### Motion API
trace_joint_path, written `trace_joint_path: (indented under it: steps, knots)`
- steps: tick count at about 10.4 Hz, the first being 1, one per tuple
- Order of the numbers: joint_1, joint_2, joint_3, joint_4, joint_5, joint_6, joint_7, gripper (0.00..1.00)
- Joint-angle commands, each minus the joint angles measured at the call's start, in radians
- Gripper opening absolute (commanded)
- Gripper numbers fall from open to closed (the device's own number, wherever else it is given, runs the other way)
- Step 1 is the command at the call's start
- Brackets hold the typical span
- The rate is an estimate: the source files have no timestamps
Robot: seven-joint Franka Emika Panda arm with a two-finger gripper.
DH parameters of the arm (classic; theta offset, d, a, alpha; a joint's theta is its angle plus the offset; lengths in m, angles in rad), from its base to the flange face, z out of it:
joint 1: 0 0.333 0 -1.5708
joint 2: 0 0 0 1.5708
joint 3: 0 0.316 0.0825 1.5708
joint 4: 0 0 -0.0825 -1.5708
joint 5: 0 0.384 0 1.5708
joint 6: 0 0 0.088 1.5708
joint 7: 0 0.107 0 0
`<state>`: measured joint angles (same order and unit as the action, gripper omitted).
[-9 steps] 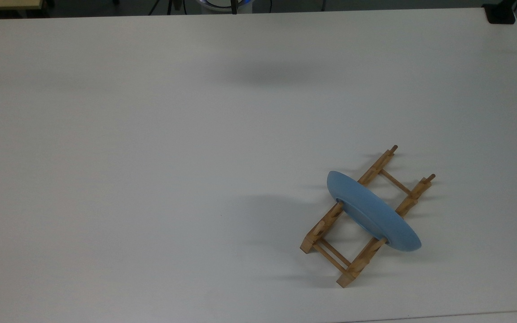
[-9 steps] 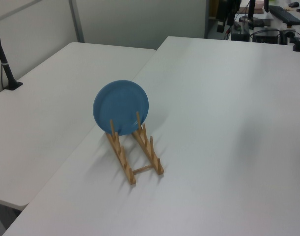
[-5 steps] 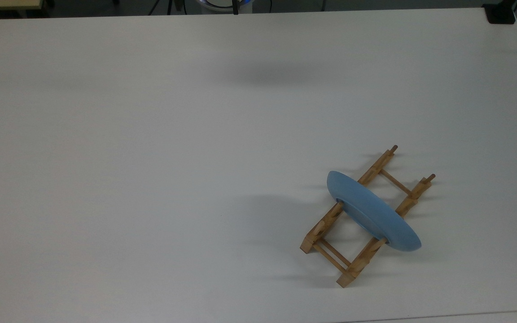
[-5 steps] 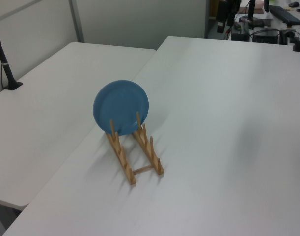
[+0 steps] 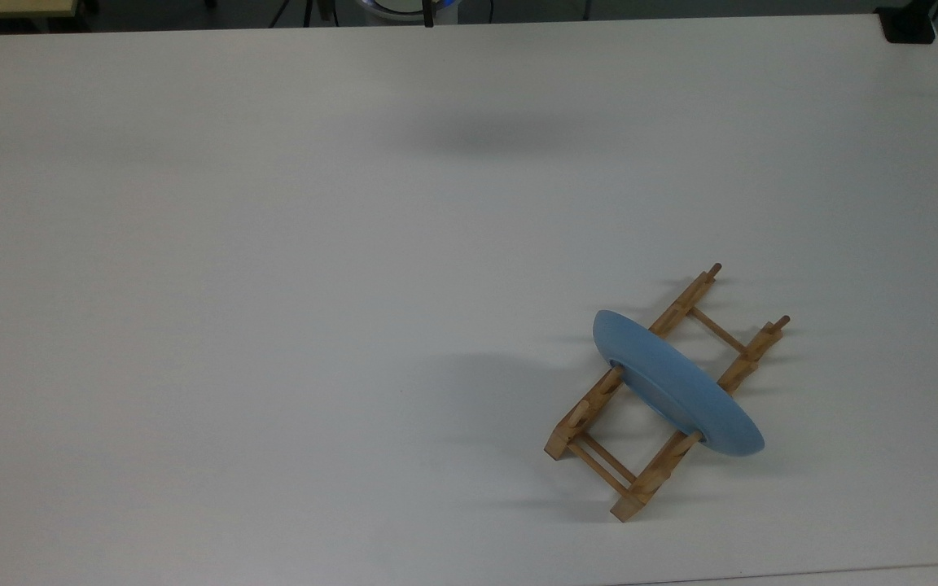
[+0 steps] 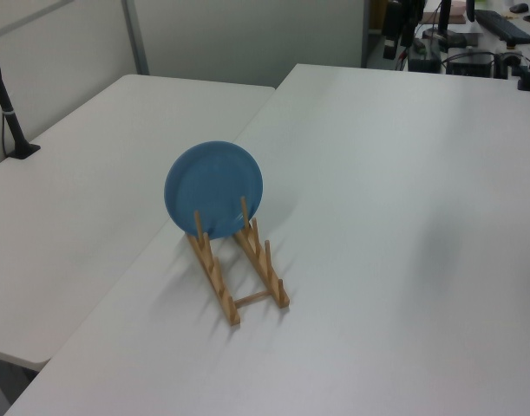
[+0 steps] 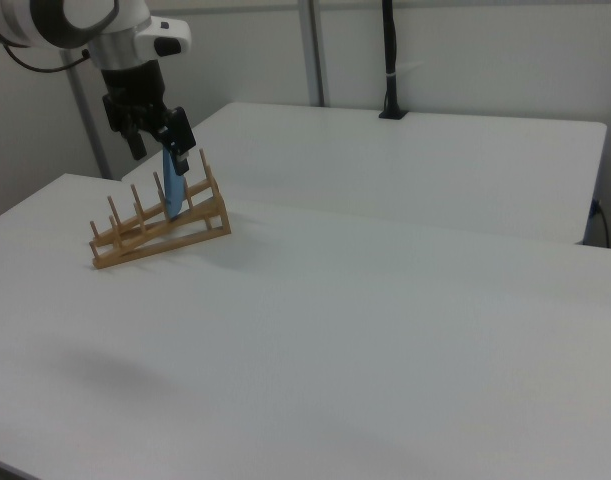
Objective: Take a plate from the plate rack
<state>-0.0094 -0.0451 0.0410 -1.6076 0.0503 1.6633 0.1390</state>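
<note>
**A:** Top view first. Has anything changed since 0.9 s ago?

**B:** Nothing. The round light-blue glossy plate (image 5: 681,395) stands on edge across the small light-brown wooden plate rack (image 5: 591,407), just as it did. The rack lies slantwise on the white table (image 5: 273,285), toward the top view's lower right. A faint grey shadow (image 5: 501,134) sits on the table well apart from it, in the same place as before.

**A:** And the left view?

**B:** It matches too. The plate (image 6: 214,186) faces that camera, leaning back behind 2 upright pegs near the rack's far end. The pegs hide its lowest part, so I cannot tell which notch it sits in. The rack (image 6: 247,286) is near the table's edge, with a second white table (image 6: 74,191) beside it.

**A:** Where is your hand?

**B:** In the right view my black two-finger gripper (image 7: 160,148) hangs at the upper left, with its 2 fingers spread apart and nothing between them. The arm above it is cut off by the frame.

**A:** And the plate relative to it?

**B:** There the plate (image 7: 171,195) shows as a thin blue edge standing in the rack (image 7: 155,235), directly below my gripper. 1 finger overlaps its top edge. I cannot tell from this angle whether I am touching it or merely lined up with it.
</note>
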Motion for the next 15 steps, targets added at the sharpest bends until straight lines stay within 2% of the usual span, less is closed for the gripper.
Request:
trace_joint_path:
  steps: [1,5,7,9,10,12,13,15]
  knots:
    - [0.011,0.005,-0.001,-0.025,0.014,0.029,-0.135,1.0]
    - [-0.003,0.002,-0.003,-0.018,0.013,-0.039,-0.46,1.0]
    - [0.0,0.004,-0.001,-0.012,0.002,-0.037,-0.476,1.0]
    - [0.006,0.039,0.0,0.043,-0.02,-0.007,-0.502,1.0]
    - [0.015,0.047,0.005,0.057,-0.012,0.075,-0.475,1.0]
    - [0.061,0.083,0.031,0.048,-0.024,0.298,-0.249,1.0]
    - [0.09,0.118,0.04,0.049,-0.067,0.384,-0.154,1.0]
    - [0.15,0.187,0.062,0.048,-0.205,0.536,0.033,1.0]
